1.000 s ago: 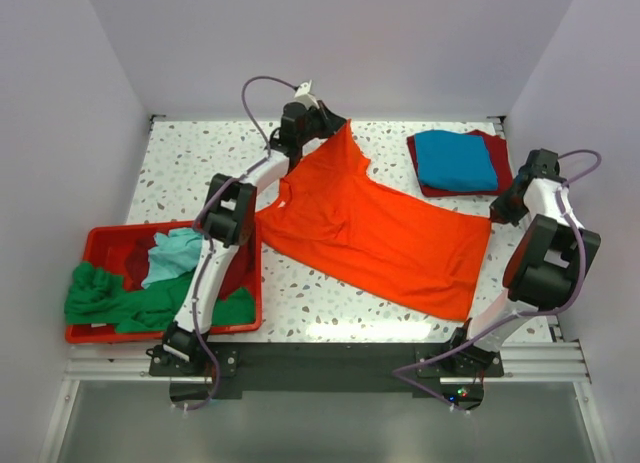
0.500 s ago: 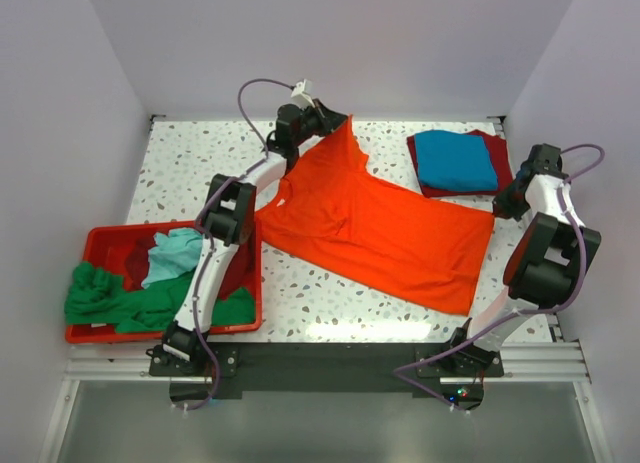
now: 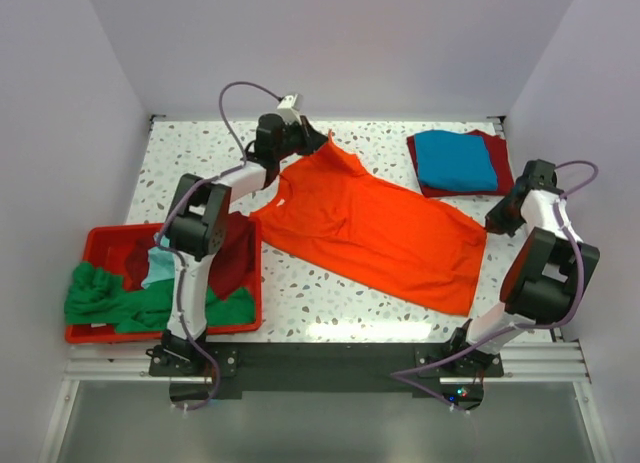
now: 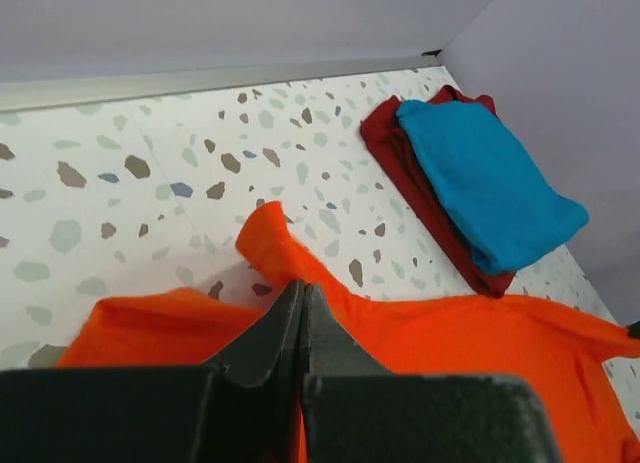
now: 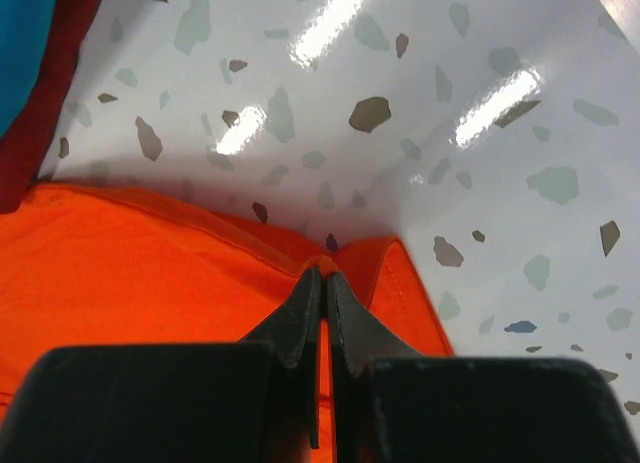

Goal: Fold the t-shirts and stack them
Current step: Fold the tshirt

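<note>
The bright orange t-shirt (image 3: 375,228) lies spread across the middle of the table. My left gripper (image 3: 315,143) is shut on its far sleeve at the back; the wrist view shows the jaws pinching orange cloth (image 4: 430,328). My right gripper (image 3: 492,221) is shut on the shirt's hem corner at the right, seen as orange cloth (image 5: 150,283) in the right wrist view. A folded blue t-shirt (image 3: 455,158) lies on a folded dark red one (image 3: 425,163) at the back right. Green (image 3: 105,298), light teal (image 3: 165,263) and dark red shirts fill the red bin.
The red plastic bin (image 3: 100,238) stands at the table's front left, with green cloth hanging over its left rim. Walls close the table on the left, back and right. The folded stack also shows in the left wrist view (image 4: 490,183).
My left gripper has moved left along the back with the sleeve. My right gripper has moved a little nearer with the hem. The orange shirt is stretched flatter.
</note>
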